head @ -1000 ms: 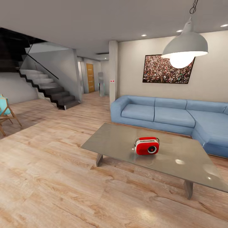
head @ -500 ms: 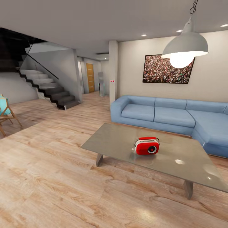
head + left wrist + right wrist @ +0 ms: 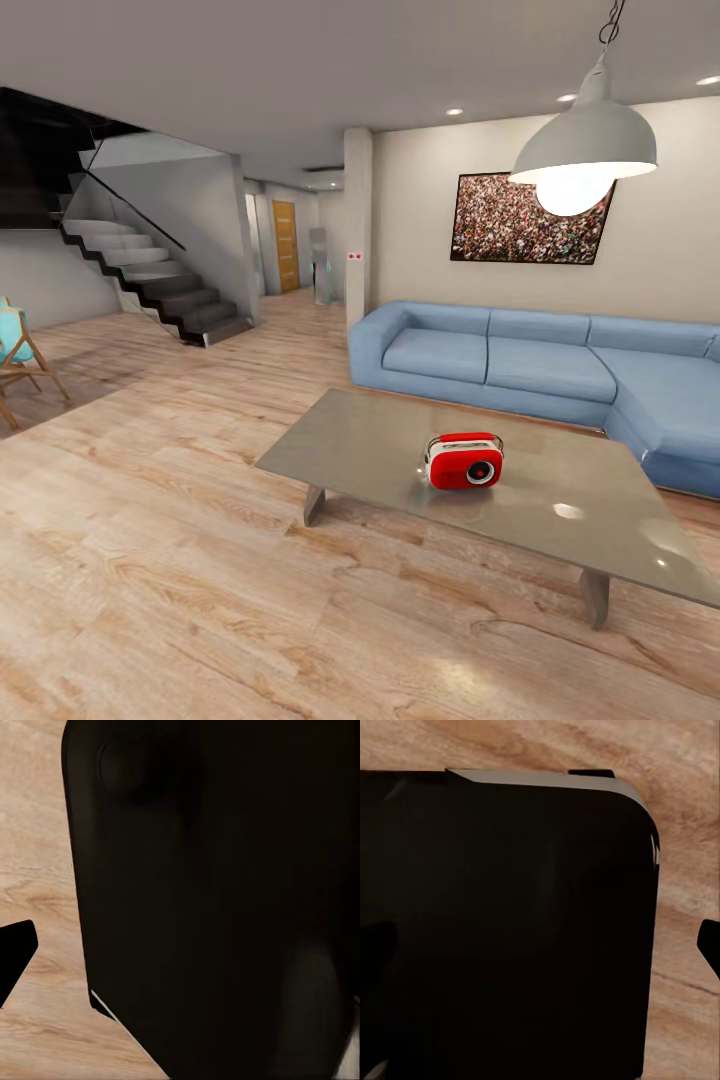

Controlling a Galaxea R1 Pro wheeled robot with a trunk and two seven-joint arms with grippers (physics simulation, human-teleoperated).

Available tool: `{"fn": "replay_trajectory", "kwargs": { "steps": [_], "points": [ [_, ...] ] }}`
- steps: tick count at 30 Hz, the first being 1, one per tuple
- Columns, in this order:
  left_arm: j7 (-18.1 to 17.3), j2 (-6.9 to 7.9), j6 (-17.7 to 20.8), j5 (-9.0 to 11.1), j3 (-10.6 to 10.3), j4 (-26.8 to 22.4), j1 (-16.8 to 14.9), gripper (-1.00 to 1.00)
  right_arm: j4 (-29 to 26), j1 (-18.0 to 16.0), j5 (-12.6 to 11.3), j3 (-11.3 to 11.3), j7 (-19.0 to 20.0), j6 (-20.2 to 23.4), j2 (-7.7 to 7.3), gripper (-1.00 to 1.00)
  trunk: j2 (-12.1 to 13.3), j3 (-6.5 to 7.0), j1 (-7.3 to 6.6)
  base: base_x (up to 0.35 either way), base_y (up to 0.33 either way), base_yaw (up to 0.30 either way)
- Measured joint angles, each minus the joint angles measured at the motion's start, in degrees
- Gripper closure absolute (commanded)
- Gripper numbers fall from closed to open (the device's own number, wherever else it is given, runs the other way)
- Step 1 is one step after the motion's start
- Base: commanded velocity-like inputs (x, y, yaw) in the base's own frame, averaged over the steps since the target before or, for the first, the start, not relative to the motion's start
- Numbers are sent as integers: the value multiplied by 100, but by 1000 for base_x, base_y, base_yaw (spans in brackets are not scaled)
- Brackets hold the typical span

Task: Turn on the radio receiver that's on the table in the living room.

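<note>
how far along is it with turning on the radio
Done: the robot faces the living room, with the radio receiver in the head view, upright on the table before the blue sofa. In hand: nothing is at the radio; both wrist views show a dark body over wood floor. Left: drive up to the table, reach out, and switch the radio on.

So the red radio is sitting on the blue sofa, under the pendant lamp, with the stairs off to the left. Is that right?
Not quite. In the head view the radio receiver stands on the table, in front of the sofa, not on it. The rest holds: the pendant lamp hangs above and the stairs are at the left.
</note>
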Motion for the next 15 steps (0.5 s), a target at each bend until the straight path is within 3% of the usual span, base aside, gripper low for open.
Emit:
{"fn": "replay_trajectory", "kwargs": {
  "steps": [5,9,15],
  "points": [
    [-5,-122,0,2,22,-86,0,-100,-3,0,-5,-8,4,-160,3,-100,0,0,0,0,0,0],
    [-12,-180,-21,-8,20,-688,-1,-100,-298,-1,14,0,15,-351,7,-100,0,1,0,0,0,0],
    [7,-148,-26,-44,14,-1407,-2,-100,-817,-1,37,15,19,-396,-3,-100,0,1,0,0,0,0]
  ]
}}
